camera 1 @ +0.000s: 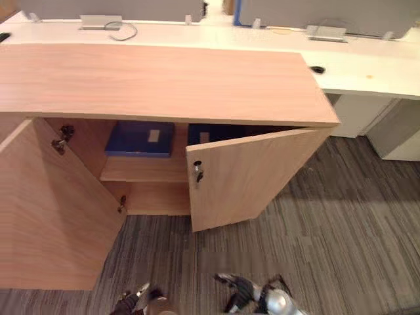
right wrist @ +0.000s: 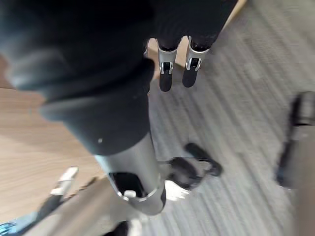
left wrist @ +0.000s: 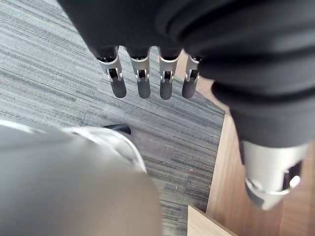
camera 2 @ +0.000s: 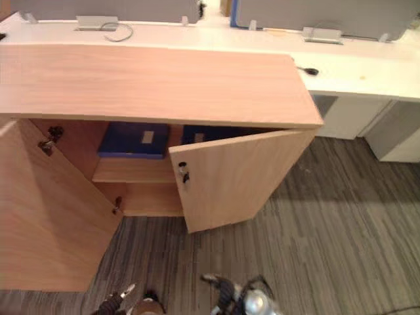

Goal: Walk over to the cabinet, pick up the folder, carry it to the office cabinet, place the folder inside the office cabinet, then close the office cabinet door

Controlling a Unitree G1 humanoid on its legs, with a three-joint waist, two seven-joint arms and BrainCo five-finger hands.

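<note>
By my reading you are at the closing stage. Both of your hands are empty. The left hand hangs with straight fingers over the carpet and holds nothing. The right hand is likewise loose and bare.

Ahead of and above both hands, the office cabinet stands with both doors open. A blue folder lies flat on the shelf inside, up and forward of your left hand. A second blue folder lies beside it, half hidden behind the right door. I cannot tell which of the two is the task's folder.

The pick-up, the carry and the placing look done, so what is left is the doors. The right door, ahead of your right hand, is partly swung out, with a key in its lock. The left door is thrown wide and stands outboard of your left hand, close by it.

The cabinet is light wood with a bare top. Beyond it, farther from your hands, runs a white desk backed by grey partition panels. Under your hands the floor is grey striped carpet, which runs up to the foot of the doors.
</note>
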